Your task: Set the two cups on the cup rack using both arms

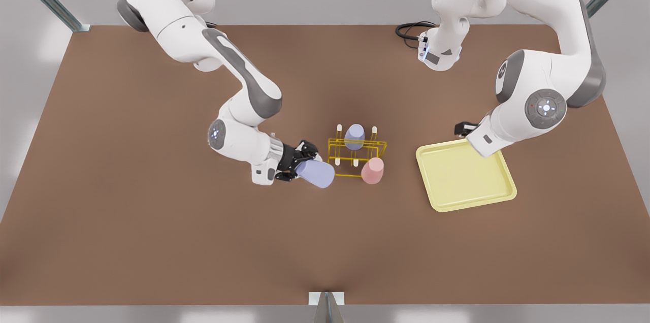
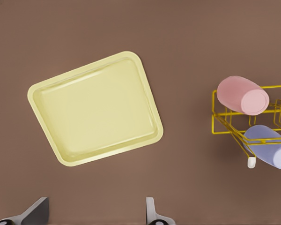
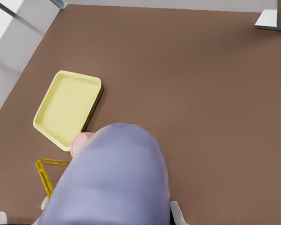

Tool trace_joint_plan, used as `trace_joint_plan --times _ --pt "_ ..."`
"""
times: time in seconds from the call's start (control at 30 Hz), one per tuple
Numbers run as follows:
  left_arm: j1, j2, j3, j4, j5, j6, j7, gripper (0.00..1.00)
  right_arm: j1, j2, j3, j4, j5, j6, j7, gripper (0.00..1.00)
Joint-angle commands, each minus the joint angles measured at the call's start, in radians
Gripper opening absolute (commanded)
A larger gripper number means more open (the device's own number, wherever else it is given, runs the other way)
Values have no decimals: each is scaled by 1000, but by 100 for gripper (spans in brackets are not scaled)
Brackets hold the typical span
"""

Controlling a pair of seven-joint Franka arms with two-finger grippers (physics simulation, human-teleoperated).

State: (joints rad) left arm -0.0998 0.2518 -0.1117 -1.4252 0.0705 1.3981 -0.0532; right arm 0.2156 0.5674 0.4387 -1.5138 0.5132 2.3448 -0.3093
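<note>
The yellow wire cup rack [image 1: 378,146] stands mid-table. A lavender cup [image 1: 354,136] sits upside down on a far peg and the salmon-pink cup [image 1: 372,170] on a near peg. The left wrist view shows the pink cup [image 2: 241,95] and that lavender cup [image 2: 271,145] on the rack [image 2: 220,117]. At the rack's side toward the front view's left, my right gripper [image 1: 299,160] is shut on a second lavender cup [image 1: 316,173], held tilted and large in the right wrist view [image 3: 117,178]. My left gripper [image 2: 96,213] hangs open above the table beside the tray, holding nothing.
A pale-yellow square tray [image 1: 462,181] lies toward the front view's right of the rack, also seen in the left wrist view [image 2: 96,108] and the right wrist view [image 3: 68,108]. Brown tabletop spreads all round. A black cable [image 1: 409,31] lies at the far edge.
</note>
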Motion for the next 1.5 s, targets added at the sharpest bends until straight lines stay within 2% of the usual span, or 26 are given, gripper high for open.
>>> trace_joint_plan --times 0.0,0.1,0.77,1.1,1.23,1.27,1.3,1.47 --pt "0 -2 0 0 0 -14 133 100 11 2 0 4 10 -39 26 81" --pt "0 -2 0 2 0 -13 133 100 54 43 -11 47 11 -45 26 81" --pt "9 3 -6 6 -37 -34 131 100 93 92 -14 30 8 -76 38 81" --pt "9 0 -6 11 -38 -44 131 100 110 114 -35 32 2 -74 33 81" --pt "9 1 -6 11 -38 -44 130 100 157 127 -75 46 4 -73 38 81" --pt "9 1 -6 11 -38 -44 130 100 162 134 -75 55 5 -71 38 81" --pt "9 1 -6 11 -38 -45 130 100 162 132 -75 55 7 -71 39 100" --pt "5 1 -6 11 -38 -44 130 100 159 132 -75 60 8 -71 38 100"
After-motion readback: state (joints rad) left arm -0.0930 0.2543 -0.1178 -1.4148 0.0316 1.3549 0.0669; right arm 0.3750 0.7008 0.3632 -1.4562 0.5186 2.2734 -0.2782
